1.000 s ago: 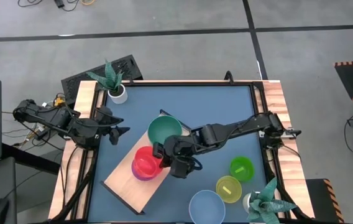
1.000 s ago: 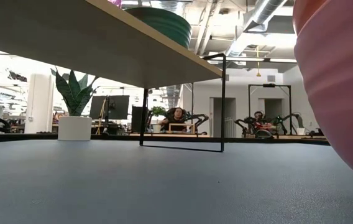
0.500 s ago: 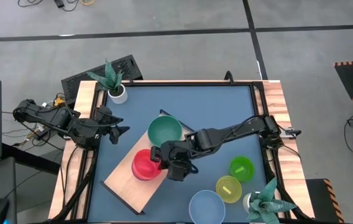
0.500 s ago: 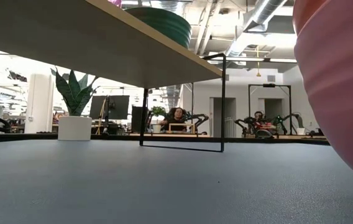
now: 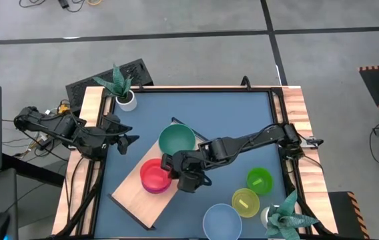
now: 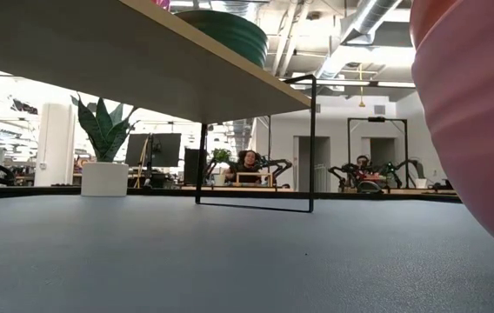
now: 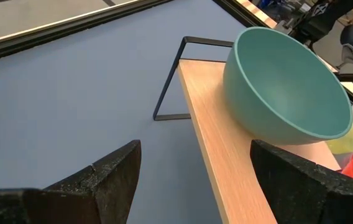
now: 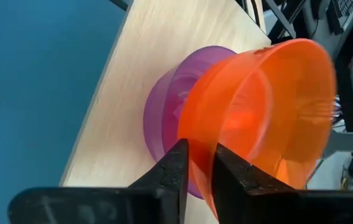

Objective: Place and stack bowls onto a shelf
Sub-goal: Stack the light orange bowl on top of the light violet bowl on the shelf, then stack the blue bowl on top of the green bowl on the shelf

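Note:
The light-wood shelf (image 5: 133, 193) lies slantwise on the blue table. A teal bowl (image 5: 176, 139) stands on its far end and also shows in the left wrist view (image 7: 285, 87). A red bowl (image 5: 153, 176) sits tilted in a purple bowl (image 8: 164, 112) on the shelf's middle. My right gripper (image 5: 170, 175) is starting to open on the red bowl. My left gripper (image 5: 128, 141) waits open at the table's left edge; in its wrist view it (image 7: 195, 177) faces the shelf's far bracket (image 7: 170, 81). My right gripper (image 8: 198, 155) loosely straddles the red bowl's rim (image 8: 196, 134) on the side nearest the gripper, one finger inside the bowl and one outside on its wall. The fingers reach in from the table's right. The bowl is tilted, with its lower side inside the purple bowl.
A lime bowl (image 5: 259, 180), a yellow-green bowl (image 5: 245, 202) and a blue bowl (image 5: 221, 221) stand on the table's near right. White plant pots stand at the far left corner (image 5: 125, 100) and near right corner (image 5: 276, 223). A pink bowl (image 6: 482, 130) fills the low view's right edge.
My right gripper has moved a little toward the table's left with the red bowl, bringing it squarely over the purple bowl, which now shows only as a thin rim around it.

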Controlling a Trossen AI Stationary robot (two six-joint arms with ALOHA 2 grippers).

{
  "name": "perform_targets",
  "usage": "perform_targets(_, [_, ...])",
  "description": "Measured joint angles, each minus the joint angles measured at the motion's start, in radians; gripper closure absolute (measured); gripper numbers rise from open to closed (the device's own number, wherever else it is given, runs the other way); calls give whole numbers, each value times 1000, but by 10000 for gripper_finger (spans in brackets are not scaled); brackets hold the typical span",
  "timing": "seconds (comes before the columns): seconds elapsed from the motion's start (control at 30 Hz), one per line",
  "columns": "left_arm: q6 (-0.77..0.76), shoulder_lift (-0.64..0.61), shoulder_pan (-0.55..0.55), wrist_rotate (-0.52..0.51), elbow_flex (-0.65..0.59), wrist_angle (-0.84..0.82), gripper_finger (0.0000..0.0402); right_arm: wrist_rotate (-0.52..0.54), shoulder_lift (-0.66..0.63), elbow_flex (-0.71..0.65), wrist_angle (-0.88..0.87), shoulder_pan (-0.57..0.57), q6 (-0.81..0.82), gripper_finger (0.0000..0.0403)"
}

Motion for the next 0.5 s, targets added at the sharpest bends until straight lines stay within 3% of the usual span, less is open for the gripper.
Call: perform_targets(0.5, [1,0,0,0,0,-1,115,8,-1,0,39,-4,14,206])
